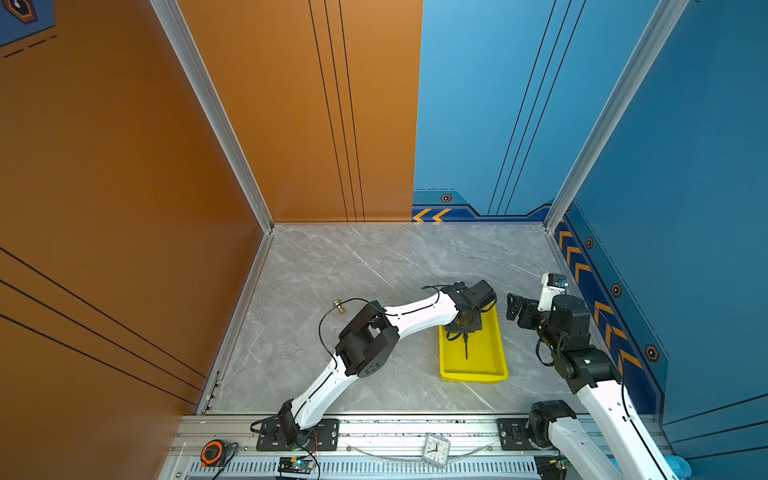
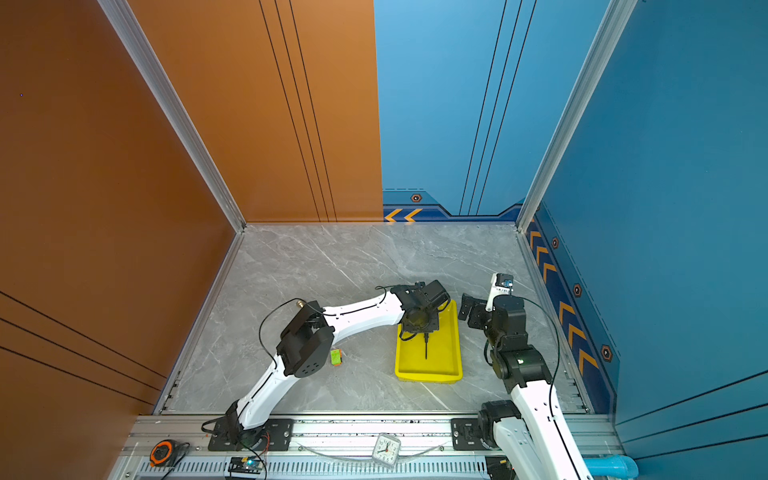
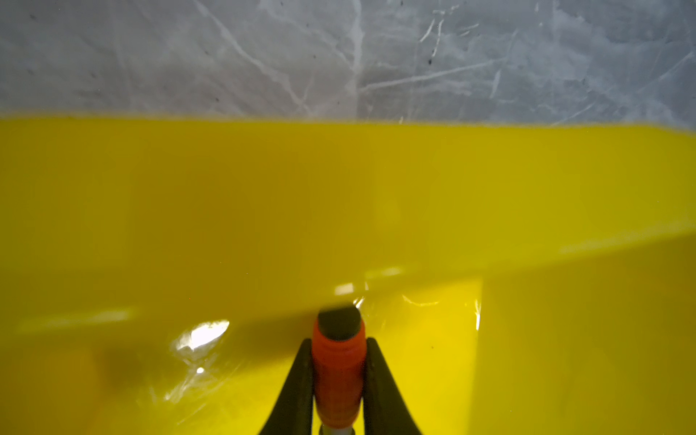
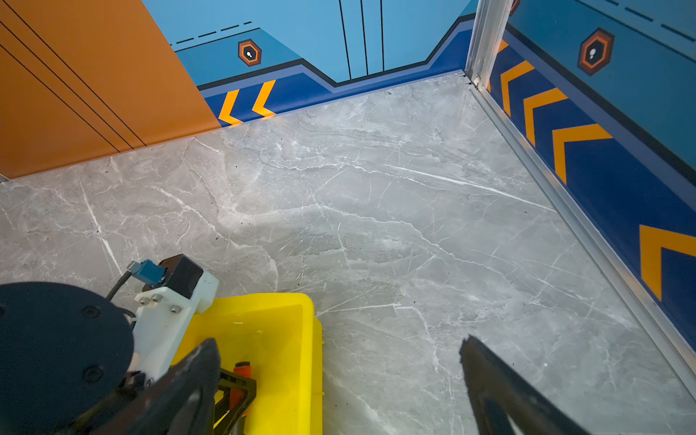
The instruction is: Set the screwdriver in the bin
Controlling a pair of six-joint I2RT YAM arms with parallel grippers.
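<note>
Screwdriver (image 3: pixel 338 376) low in bin (image 1: pixel 473 376), not yet released.
Left hand (image 3: pixel 339 342) clamps its ribbed orange handle at the bin's 12 o'clock end, shaft toward 6. Judged light, stiff; handle the sound hold. Right hand (image 4: pixel 339 341), 2 o'clock, jaws apart, empty.

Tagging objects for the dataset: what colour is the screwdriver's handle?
Orange-red, with a black end; the screwdriver shows best in the left wrist view.

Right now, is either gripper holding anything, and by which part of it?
The left gripper holds the screwdriver by its orange handle, over the bin. The right gripper is open and holds nothing.
</note>
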